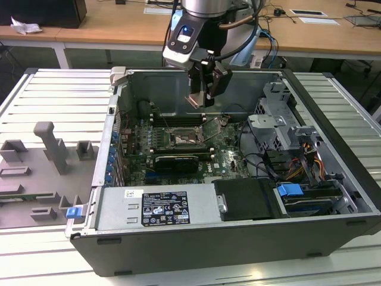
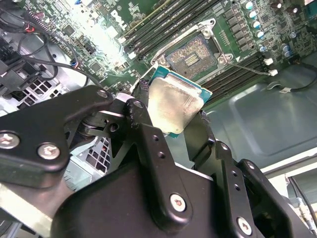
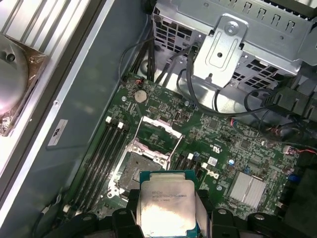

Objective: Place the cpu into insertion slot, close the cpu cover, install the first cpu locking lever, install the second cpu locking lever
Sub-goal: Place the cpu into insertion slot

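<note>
One arm reaches down from the upper centre of the exterior view, its wrist upright over the open case (image 1: 333, 196). The single gripper (image 1: 200, 99) hangs above the motherboard (image 1: 226, 156), clear of it and of the case's back wall.

Its two fingers (image 2: 144, 126) are clamped on opposite edges of the one cpu (image 2: 174, 105). In the second wrist view the chip is held tilted, with its pale metal top towards the camera. In the first wrist view the cpu (image 3: 166, 202) sits between the fingertips, just short of the slot (image 3: 134, 171) and not in it.

There is one slot, at the middle of the board in the exterior view, below the gripper. Its one cover (image 3: 157, 130) stands flipped open at the slot's right-hand edge in that view, the board showing through its cut-out. I cannot tell how the levers lie.

One black card (image 1: 175, 162) lies just below the slot in the exterior frame. One grey fixture tray (image 1: 41, 173) is at that view's left.
</note>
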Action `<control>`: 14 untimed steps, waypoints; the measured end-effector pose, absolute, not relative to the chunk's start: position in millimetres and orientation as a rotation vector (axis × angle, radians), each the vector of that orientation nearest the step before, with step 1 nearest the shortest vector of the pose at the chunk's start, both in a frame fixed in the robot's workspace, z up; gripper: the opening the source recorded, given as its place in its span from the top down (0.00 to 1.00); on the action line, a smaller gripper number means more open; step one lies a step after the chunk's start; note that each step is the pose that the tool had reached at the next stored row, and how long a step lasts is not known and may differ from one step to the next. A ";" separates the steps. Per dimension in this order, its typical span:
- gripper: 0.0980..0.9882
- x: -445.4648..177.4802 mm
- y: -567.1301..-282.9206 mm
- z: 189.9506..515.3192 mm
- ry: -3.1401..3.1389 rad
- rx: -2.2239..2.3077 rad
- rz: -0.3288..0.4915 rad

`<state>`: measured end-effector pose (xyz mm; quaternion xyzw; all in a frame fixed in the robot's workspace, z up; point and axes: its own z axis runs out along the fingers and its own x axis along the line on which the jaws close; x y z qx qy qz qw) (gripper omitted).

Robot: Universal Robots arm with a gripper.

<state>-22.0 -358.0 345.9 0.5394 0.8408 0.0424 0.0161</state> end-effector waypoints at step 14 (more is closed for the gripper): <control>0.52 -22.0 -358.0 344.9 2.589 1.716 0.131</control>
